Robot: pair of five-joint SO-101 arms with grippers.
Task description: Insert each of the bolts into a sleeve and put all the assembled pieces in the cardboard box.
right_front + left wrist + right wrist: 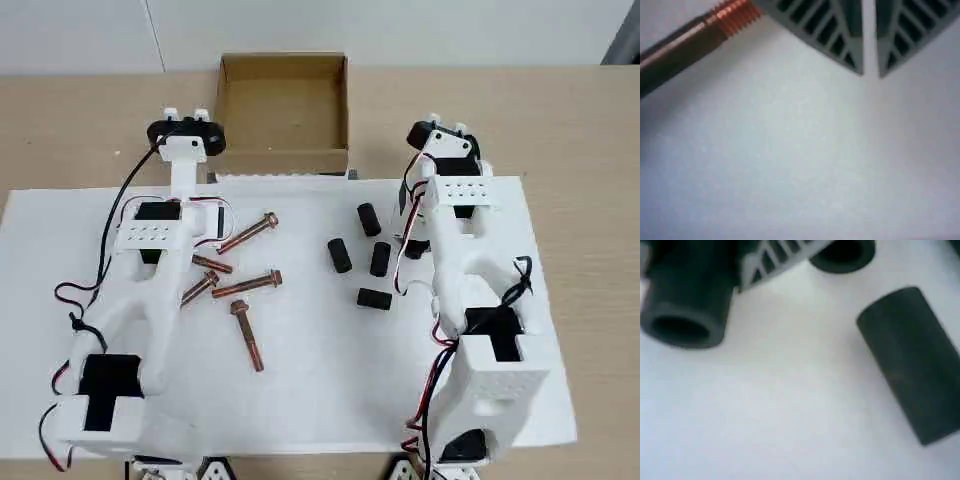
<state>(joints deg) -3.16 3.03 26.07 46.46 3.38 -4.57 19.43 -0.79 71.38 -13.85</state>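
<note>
Several copper bolts [247, 285] lie loose on the white mat [320, 400], left of centre. Several black sleeves [340, 255] lie right of centre. The cardboard box [283, 160] stands open behind the mat. My left gripper [870, 62] hangs just above the mat, its grey fingers [837, 37] shut with nothing between them, beside the threaded end of a bolt [732, 15]. My right gripper [416, 243] is low at the right of the sleeves, shut on one sleeve [685, 300] that rests against its finger [780, 260]. Another sleeve [912, 360] lies close by.
The left arm [150, 235] stretches along the mat's left side and the right arm [470, 260] along its right side, with red and black cables hanging from both. Bare mat lies in front of the bolts and sleeves. Wooden table [580, 120] surrounds the mat.
</note>
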